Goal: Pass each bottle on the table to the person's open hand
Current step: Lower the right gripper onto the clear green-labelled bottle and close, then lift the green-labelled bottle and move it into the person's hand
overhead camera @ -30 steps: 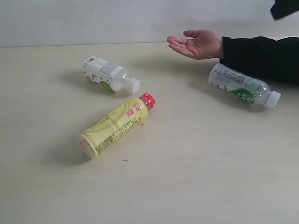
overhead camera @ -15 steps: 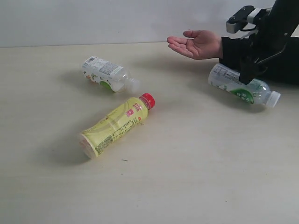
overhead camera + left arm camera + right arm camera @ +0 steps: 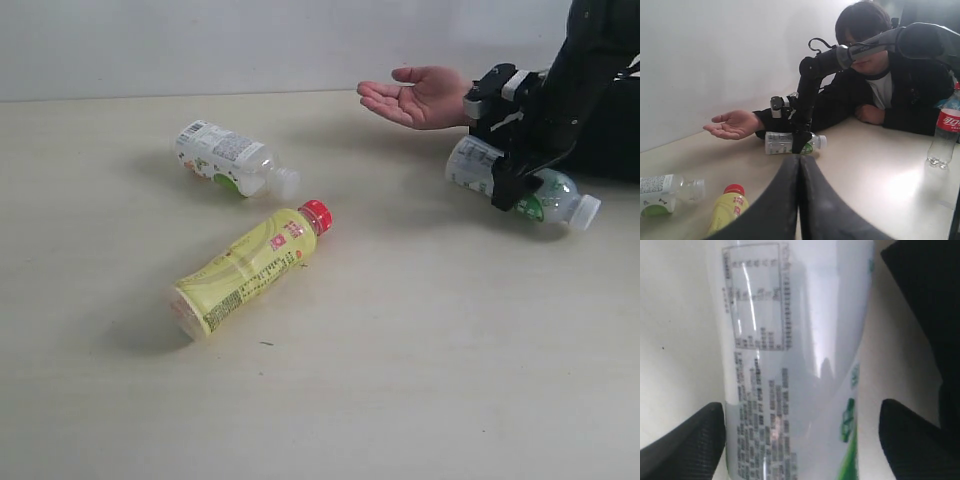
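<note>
Exterior view: matte beige tabletop point(image 3: 400, 380) before a plain white wall point(image 3: 200, 40); right pincer point(image 3: 512, 172) spread wide astride the clear bottle point(image 3: 466, 163) lying near the open hand point(image 3: 420, 95), contact unclear; left pincer point(image 3: 800, 200) out of this view, pressed closed, empty.

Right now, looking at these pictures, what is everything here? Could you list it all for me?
table: one, pale beige, under everything
wall: one, white, behind the table
yellow bottle: one, yellow with red cap, lying mid-table
left white-green bottle: one, clear with white cap, lying beyond the yellow bottle
right white-green bottle: one, clear with white cap, lying near the open hand
red-label bottle: one, clear, upright near the person
person: one, black top, at the table
open hand: one, bare, palm up at the table's far side
left tool: one, black, shut, holding nothing
right tool: one, black, open, straddling the right white-green bottle
</note>
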{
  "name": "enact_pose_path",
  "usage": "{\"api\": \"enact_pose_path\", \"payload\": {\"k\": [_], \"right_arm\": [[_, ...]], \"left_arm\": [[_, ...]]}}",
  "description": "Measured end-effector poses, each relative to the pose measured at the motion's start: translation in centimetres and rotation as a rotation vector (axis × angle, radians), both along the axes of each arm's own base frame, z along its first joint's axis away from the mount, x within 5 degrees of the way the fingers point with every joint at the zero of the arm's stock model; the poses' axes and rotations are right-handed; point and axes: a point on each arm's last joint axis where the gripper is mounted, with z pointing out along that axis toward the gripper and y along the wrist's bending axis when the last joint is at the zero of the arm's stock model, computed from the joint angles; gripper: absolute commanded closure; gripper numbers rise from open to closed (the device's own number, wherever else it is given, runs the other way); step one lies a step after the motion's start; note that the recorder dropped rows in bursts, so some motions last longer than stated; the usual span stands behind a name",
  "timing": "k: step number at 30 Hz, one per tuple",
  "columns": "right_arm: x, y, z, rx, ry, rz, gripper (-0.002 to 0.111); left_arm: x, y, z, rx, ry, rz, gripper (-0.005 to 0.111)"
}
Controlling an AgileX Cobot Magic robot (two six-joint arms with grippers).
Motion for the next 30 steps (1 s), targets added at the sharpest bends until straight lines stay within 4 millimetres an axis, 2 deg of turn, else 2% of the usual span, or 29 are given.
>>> {"api": "enact_pose_path", "payload": {"k": [2,4,7,8,9,14,19,25,30], "right_arm": [[0.0,0.0,-0.7,0.003,0.016,-0.002,0.037],[0.0,0.0,-0.9,0.003,0.02,-0.002,0.05],[0.0,0.1,-0.9,0.005,0.02,-0.003,0.086],[0.0,0.1,-0.8,0.005,0.018,-0.003,0.103],[0.0,0.1,-0.8,0.005,0.02,-0.003,0.107],[-0.3,0.1,0.6,0.008,0.018,-0.01,0.108],[-0.9,0.5,4.0,0.018,-0.017,-0.06,0.108],[-1.8,3.7,9.1,0.053,-0.139,-0.129,0.108],[-0.9,6.5,12.9,0.06,-0.266,-0.282,0.108]], "left_arm": [[0.0,0.0,0.0,0.0,0.0,0.0,0.105],[0.0,0.0,0.0,0.0,0.0,0.0,0.105],[0.0,0.0,0.0,0.0,0.0,0.0,0.105],[0.0,0.0,0.0,0.0,0.0,0.0,0.105],[0.0,0.0,0.0,0.0,0.0,0.0,0.105],[0.0,0.0,0.0,0.0,0.0,0.0,0.105],[0.0,0.0,0.0,0.0,0.0,0.0,0.105],[0.0,0.0,0.0,0.0,0.0,0.0,0.105],[0.0,0.0,0.0,0.0,0.0,0.0,0.105]]}}
